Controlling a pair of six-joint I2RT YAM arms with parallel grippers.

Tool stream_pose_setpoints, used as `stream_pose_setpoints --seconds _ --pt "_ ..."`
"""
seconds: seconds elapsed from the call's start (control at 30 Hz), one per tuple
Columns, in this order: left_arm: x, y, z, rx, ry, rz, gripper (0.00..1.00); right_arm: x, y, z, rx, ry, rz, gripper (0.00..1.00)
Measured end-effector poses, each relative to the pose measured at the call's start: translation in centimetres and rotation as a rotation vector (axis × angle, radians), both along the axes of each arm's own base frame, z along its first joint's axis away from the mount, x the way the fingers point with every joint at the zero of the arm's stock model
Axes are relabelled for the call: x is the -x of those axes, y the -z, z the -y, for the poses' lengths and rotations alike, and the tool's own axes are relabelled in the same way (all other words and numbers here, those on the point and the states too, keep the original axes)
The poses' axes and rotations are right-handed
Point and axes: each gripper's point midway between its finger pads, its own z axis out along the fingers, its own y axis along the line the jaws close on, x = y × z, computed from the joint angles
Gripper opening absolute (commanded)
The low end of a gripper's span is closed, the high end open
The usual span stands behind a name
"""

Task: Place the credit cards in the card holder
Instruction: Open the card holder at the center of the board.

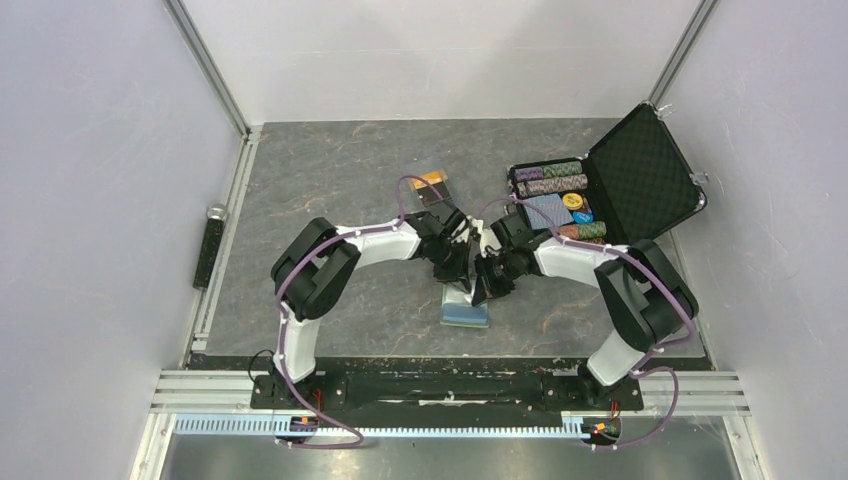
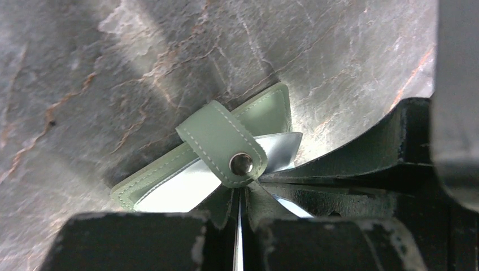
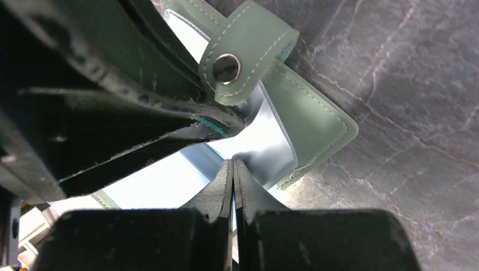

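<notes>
A dark grey counter, veined like marble with rust-coloured streaks, fills the floor of a white-walled booth. A pale green card holder lies near its front middle with the pale blue inside turned up, while an orange card rests flat further back, well apart from it. At the far right corner a black case sits with its lid thrown back toward the right wall.

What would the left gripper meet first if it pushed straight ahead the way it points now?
The pale green stitched bifold wallet: the left gripper is shut on its edge, its snap tab lies directly ahead, and the grey marbled tabletop is probably beyond.
</notes>
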Motion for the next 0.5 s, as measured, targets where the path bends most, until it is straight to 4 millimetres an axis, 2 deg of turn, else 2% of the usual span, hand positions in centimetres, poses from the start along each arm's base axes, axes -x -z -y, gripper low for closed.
stream_pose_setpoints --seconds 0.13,0.33,0.5 --pt "0.1 0.2 0.4 0.027 0.014 -0.061 0.02 0.4 -0.2 0.3 0.011 -0.001 0.035 0.0" --pt "0.4 0.2 1.1 0.074 0.03 -0.174 0.02 1.3 -0.3 -0.1 0.011 -0.16 0.184 0.0" --pt "0.7 0.2 1.4 0.085 0.04 -0.212 0.02 1.7 -0.5 -0.2 0.015 -0.208 0.235 0.0"
